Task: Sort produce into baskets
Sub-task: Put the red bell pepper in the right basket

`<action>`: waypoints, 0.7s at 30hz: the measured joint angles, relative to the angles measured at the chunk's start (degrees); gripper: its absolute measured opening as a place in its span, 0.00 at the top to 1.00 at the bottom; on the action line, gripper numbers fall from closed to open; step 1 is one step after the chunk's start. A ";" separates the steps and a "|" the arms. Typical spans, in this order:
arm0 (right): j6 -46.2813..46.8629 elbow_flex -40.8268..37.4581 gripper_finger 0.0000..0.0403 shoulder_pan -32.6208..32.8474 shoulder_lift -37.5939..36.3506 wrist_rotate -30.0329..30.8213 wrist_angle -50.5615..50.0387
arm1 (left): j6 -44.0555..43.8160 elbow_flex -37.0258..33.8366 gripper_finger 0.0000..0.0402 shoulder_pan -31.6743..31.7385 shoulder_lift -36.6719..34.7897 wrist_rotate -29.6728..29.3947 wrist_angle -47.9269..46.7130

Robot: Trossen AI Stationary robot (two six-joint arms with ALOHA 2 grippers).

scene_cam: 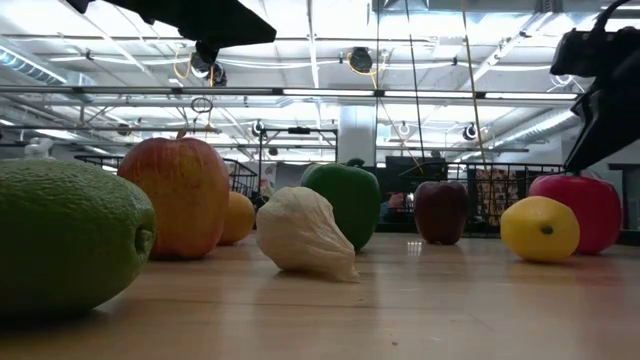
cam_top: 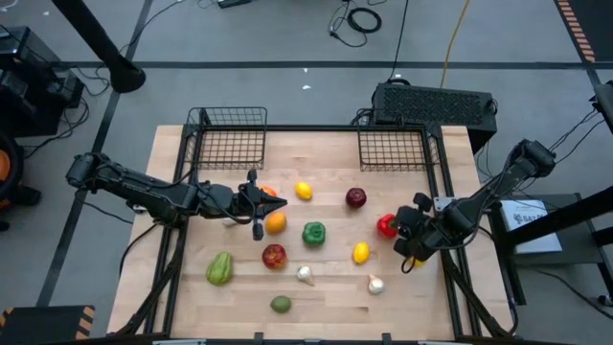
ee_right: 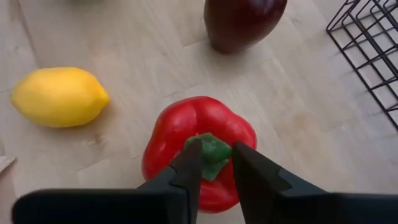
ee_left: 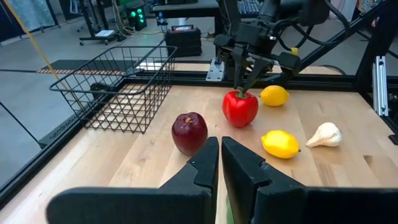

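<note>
A red pepper (ee_right: 186, 130) stands upright on the table near its right edge (cam_top: 386, 225), with my right gripper (ee_right: 214, 171) closing on it. My left gripper (ee_left: 219, 163) hangs shut over the table's middle left (cam_top: 268, 203), pointing toward the right edge and touching nothing. An orange (cam_top: 276, 223) and a tomato (cam_top: 271, 192) lie beside it. Loose produce rests on the wood: a dark red apple (cam_top: 355, 198), a green pepper (cam_top: 313, 233), lemons (cam_top: 360, 252) and garlic (cam_top: 375, 284). Two wire baskets (cam_top: 230, 144) (cam_top: 393, 149) stand at the far edge. My right gripper is closing on the pepper's green stem (ee_right: 211, 152), on top of the fruit, between its two fingers. The fingers (ee_left: 244, 74) slant down onto it from above and from the table's right side. The pepper stays upright with its bottom on the table.
A black vented box (cam_top: 436, 103) sits beyond the right basket. A red apple (cam_top: 274, 256), a second garlic bulb (cam_top: 305, 275) and green pieces (cam_top: 219, 269) (cam_top: 280, 304) lie toward the near edge. A lemon (cam_top: 303, 191) lies mid-table. A metal frame (cam_top: 450, 192) borders the tabletop.
</note>
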 joint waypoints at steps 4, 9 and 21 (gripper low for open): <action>-0.78 -0.01 0.87 -0.68 -0.02 -0.19 0.87 | -0.16 0.00 0.93 0.00 0.00 0.00 -0.01; -3.73 -0.01 0.93 -0.73 -0.04 -0.47 2.35 | -0.15 0.00 0.93 0.00 0.00 0.00 -0.02; -8.34 0.11 0.99 -0.73 -0.20 -0.69 2.32 | -0.81 0.00 0.93 -0.21 0.00 0.00 -0.73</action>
